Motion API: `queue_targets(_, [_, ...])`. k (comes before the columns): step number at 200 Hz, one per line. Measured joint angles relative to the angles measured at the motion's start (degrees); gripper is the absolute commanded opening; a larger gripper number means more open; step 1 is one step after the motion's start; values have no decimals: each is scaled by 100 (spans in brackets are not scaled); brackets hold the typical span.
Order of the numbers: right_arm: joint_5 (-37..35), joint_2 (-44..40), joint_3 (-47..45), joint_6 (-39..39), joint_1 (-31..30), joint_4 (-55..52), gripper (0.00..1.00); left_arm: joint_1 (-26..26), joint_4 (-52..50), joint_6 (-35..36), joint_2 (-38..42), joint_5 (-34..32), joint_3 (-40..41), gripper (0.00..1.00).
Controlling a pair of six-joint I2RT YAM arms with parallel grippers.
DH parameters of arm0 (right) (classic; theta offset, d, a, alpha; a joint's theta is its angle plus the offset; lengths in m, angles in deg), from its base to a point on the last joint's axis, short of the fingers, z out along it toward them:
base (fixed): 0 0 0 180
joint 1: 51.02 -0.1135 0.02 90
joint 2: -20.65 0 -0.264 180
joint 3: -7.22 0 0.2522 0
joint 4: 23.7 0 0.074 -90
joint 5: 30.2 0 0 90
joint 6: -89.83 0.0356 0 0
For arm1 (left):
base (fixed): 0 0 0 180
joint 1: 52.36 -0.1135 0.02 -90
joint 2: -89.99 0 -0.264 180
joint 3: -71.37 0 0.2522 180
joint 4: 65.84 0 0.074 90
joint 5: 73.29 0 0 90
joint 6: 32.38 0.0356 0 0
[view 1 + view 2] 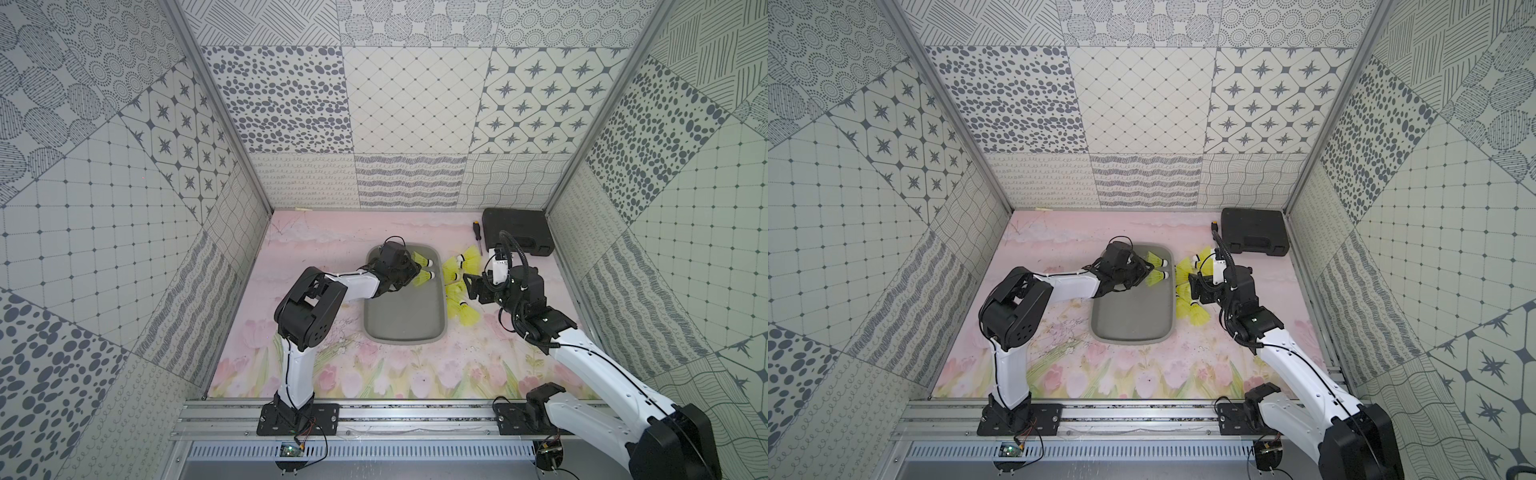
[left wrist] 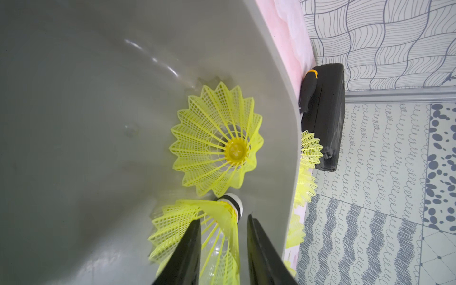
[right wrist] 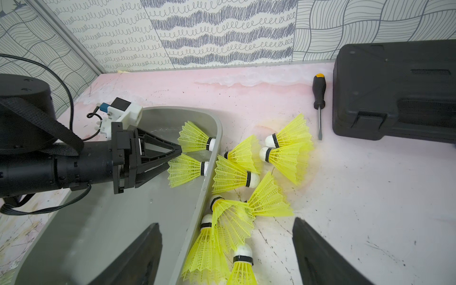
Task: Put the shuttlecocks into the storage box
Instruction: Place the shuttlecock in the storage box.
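1. Pink tulip-printed mat point(image 1: 415, 374) floors a cell walled in grey patterned panels.
2. Left gripper point(image 2: 223, 218), its black tapered fingers parted and gripping nothing, reaches over the far end of the shallow grey plastic storage box point(image 1: 403, 320), which has rounded corners and sloped walls.
3. Two neon-yellow, mesh-skirted shuttlecocks point(image 1: 422, 261) lie inside that far end, white tips against the box's right wall; the box's nearer half is bare floor.
4. Eight more shuttlecocks point(image 3: 288, 158) are heaped on the mat just right of the box's rim.
5. Right gripper point(image 3: 225, 221) hovers over that heap, spread wide and empty.
6. Black-handled, orange-capped screwdriver point(image 3: 319, 93) and black moulded-plastic hard case point(image 3: 394, 91) lie farther right of the box, by the back wall.
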Motion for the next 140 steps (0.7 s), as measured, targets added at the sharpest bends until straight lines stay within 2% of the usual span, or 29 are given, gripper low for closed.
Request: queue_targets(140, [20, 0, -50, 37, 85, -190, 86, -37, -44, 129, -44, 195, -122, 30])
